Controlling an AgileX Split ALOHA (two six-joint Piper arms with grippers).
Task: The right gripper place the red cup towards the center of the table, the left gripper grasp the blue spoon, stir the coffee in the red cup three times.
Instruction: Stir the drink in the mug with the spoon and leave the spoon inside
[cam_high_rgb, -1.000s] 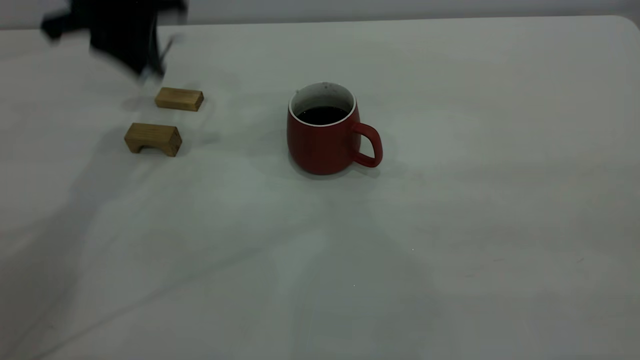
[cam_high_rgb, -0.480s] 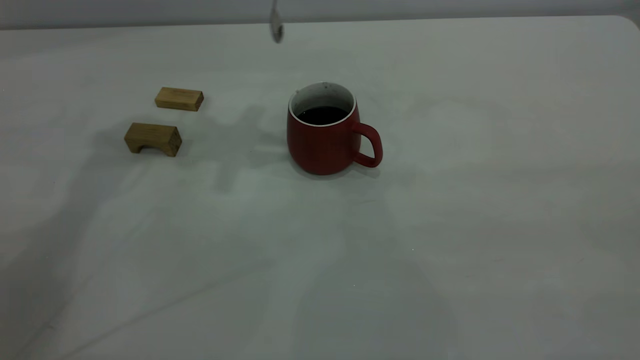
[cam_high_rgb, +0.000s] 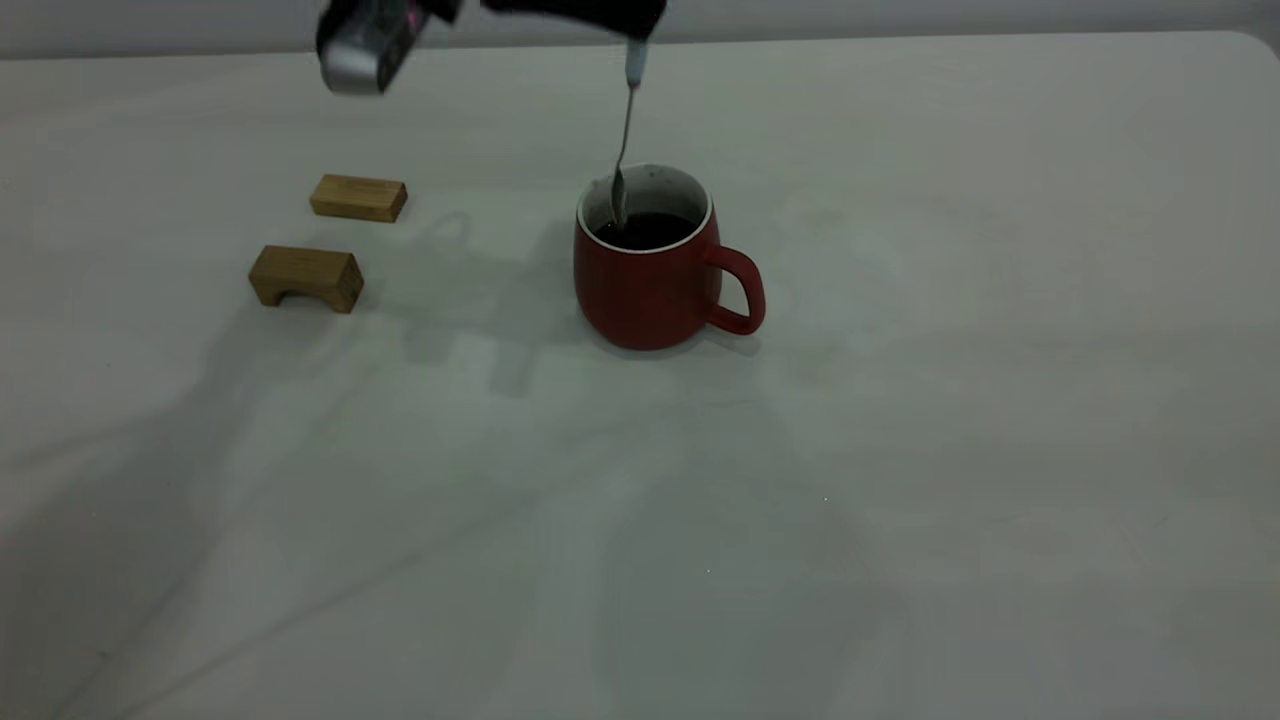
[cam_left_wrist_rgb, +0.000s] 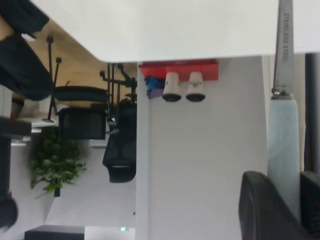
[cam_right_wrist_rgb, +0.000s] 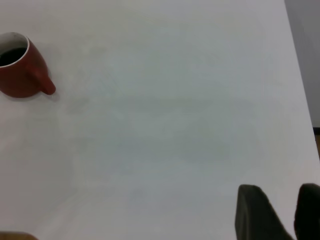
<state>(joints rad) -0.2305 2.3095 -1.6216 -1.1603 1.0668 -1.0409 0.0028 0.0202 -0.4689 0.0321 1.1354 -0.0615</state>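
The red cup (cam_high_rgb: 650, 285) stands upright near the middle of the table (cam_high_rgb: 900, 450), handle to the right, with dark coffee (cam_high_rgb: 650, 231) inside. My left gripper (cam_high_rgb: 628, 28) hangs above it at the top edge, shut on the pale-blue handle of the blue spoon (cam_high_rgb: 625, 125). The spoon hangs nearly upright, and its bowl dips inside the cup's left rim. The left wrist view shows the spoon (cam_left_wrist_rgb: 283, 145) pinched between the fingers of the left gripper (cam_left_wrist_rgb: 287, 202). My right gripper (cam_right_wrist_rgb: 280, 192) is far from the red cup (cam_right_wrist_rgb: 20, 75), open by a narrow gap, holding nothing.
Two brown wooden blocks lie left of the cup: a flat one (cam_high_rgb: 358, 197) and an arched one (cam_high_rgb: 305, 277). The left arm's silver camera box (cam_high_rgb: 360, 55) hangs above them. The table's edge (cam_right_wrist_rgb: 300, 100) runs close to the right gripper.
The left gripper went from above the blocks rightward to over the cup. The spoon, high over the cup half a second ago, now reaches down into it. The cup has not moved.
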